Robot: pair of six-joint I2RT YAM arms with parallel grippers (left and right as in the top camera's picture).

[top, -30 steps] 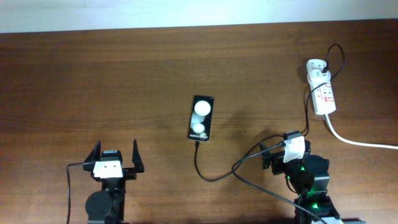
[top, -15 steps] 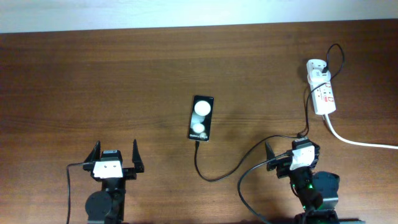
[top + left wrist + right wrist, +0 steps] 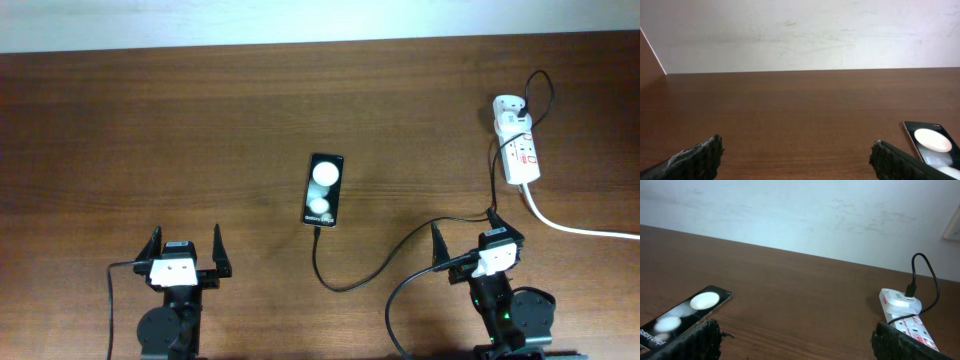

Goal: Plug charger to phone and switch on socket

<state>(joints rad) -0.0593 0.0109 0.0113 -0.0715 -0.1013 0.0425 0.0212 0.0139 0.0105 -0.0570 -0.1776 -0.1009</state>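
Observation:
The black phone [image 3: 324, 190] lies flat at the table's middle, two white blobs on its face. The thin black charger cable [image 3: 340, 287] runs from the phone's near end, loops toward me, then climbs right to the white socket strip [image 3: 518, 150] at the far right. The cable's tip touches the phone's near edge. My left gripper [image 3: 187, 240] stands open near the front left, nothing between its fingers [image 3: 700, 156]; the phone [image 3: 932, 142] shows at that view's right edge. My right gripper [image 3: 478, 240] is open at the front right, over the cable, with the phone [image 3: 685, 310] ahead-left and the socket [image 3: 905, 315] ahead-right.
A thick white cord [image 3: 575, 228] leaves the socket toward the right edge. The black charger plug and its cable loop [image 3: 925, 272] stand up from the strip's far end. A pale wall [image 3: 800, 35] bounds the table's far edge.
My right arm has risen and swung right, now facing straight ahead. The left arm, phone, cable and socket have not moved.

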